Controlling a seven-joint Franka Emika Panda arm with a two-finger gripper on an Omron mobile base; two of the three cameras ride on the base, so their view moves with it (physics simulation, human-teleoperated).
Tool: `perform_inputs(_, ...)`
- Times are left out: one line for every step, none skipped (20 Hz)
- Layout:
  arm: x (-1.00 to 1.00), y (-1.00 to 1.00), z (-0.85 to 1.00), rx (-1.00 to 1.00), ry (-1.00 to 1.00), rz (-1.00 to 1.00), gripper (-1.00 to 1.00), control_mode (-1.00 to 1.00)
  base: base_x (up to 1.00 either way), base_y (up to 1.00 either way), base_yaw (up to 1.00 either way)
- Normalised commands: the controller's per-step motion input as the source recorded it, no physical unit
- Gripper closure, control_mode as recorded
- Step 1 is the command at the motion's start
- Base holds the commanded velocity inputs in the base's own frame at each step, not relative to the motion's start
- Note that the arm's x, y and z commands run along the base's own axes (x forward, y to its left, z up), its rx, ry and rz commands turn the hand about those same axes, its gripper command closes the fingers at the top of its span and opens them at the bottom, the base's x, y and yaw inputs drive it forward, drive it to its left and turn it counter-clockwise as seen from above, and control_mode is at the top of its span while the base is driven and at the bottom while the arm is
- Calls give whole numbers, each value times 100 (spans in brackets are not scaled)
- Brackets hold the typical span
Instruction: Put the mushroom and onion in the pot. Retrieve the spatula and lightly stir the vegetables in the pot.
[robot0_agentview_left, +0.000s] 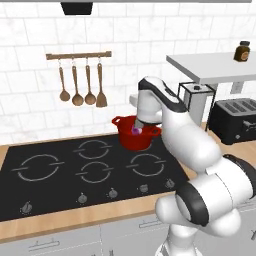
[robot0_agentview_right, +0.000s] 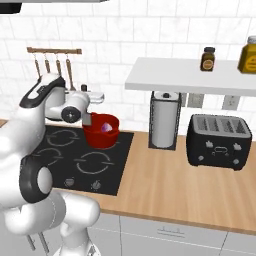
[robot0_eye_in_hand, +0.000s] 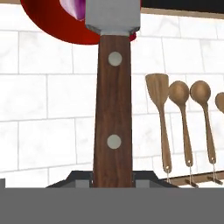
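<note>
The red pot (robot0_agentview_left: 134, 140) (robot0_agentview_right: 100, 136) stands at the back right of the cooktop. Inside it lies the purple-magenta onion (robot0_agentview_left: 135, 130) (robot0_agentview_right: 106, 128) (robot0_eye_in_hand: 72, 8); I cannot make out a mushroom. My gripper (robot0_agentview_left: 138, 125) (robot0_agentview_right: 91, 120) (robot0_eye_in_hand: 113, 177) hangs at the pot's rim, shut on a utensil with a brown riveted handle (robot0_eye_in_hand: 113, 109) and a grey metal blade (robot0_eye_in_hand: 113, 17) that reaches into the pot (robot0_eye_in_hand: 52, 30). The wooden spatula (robot0_agentview_left: 101, 95) (robot0_eye_in_hand: 158, 94) with the flat trapezoid blade hangs on the wall rack (robot0_agentview_left: 79, 55).
Three round wooden spoons (robot0_agentview_left: 77, 92) hang beside the spatula. The black cooktop (robot0_agentview_left: 50, 170) has knobs along its front. To the right are a paper towel holder (robot0_agentview_right: 165, 120), a black toaster (robot0_agentview_right: 219, 141) and a white shelf (robot0_agentview_right: 190, 75) carrying jars.
</note>
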Motion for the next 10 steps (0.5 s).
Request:
perform_inputs(0,0,-28,12,3,-6,100,-100,0,0,0)
perform_inputs(0,0,-25,13,2,-4,100,-100,0,0,0)
perform_inputs(6,0,-23,14,1,-2,100,-100,0,0,0)
perform_inputs(16,0,-19,15,0,0,100,-100,0,0,0)
perform_inputs(29,0,-16,15,0,0,100,-100,0,0,0)
perform_inputs(34,0,-19,12,0,0,100,-100,0,0,0)
perform_inputs(36,-6,-23,7,0,0,100,-100,0,0,0)
perform_inputs(28,-14,-28,2,0,-1,100,-100,0,0,0)
perform_inputs(19,-19,-29,0,0,0,100,-100,0,0,0)
perform_inputs(11,-22,-34,0,0,0,100,-100,0,0,0)
